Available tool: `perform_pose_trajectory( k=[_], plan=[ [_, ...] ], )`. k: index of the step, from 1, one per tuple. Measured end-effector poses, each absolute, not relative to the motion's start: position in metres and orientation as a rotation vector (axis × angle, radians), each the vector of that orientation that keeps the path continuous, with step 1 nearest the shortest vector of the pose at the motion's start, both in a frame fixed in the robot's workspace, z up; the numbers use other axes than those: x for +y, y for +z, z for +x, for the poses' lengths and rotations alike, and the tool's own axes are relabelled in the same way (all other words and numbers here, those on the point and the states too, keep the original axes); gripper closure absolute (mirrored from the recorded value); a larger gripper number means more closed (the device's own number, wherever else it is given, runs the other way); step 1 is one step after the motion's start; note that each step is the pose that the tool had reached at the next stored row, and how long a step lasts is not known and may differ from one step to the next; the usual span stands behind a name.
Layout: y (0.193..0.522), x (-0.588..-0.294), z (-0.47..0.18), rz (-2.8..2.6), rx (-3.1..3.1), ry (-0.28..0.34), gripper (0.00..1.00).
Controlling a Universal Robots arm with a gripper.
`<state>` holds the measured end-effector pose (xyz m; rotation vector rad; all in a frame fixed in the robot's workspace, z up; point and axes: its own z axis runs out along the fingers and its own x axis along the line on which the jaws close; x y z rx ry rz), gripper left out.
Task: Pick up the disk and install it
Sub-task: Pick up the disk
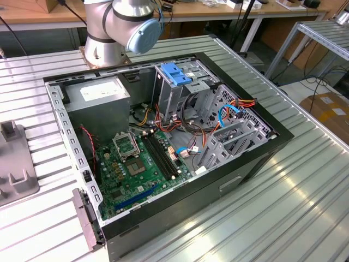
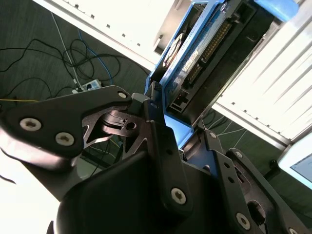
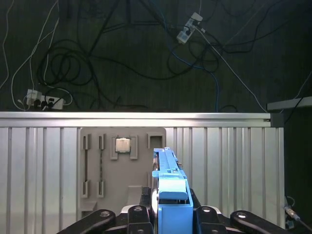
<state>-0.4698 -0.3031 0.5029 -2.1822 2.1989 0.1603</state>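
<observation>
Second wrist view: we see the fingers point(image 2: 163, 146) closed on the disk point(image 2: 197, 53), gripped near one end, and judge that its overhanging weight could pivot it loose.

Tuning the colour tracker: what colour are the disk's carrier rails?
Bright blue. It shows best in the first wrist view, on the held disk.

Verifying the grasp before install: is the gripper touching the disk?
Touching. In the second wrist view the gripper clamps the disk from both sides with no gap; the first wrist view shows the same hold.
</observation>
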Motion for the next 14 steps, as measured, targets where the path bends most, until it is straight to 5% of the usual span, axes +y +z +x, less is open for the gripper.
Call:
perform_pose_trajectory(
  k=[14],
  plan=[
    [0.5029,-0.3061,-0.4675,-2.182,2.199,0.160,0.63]
  ],
)
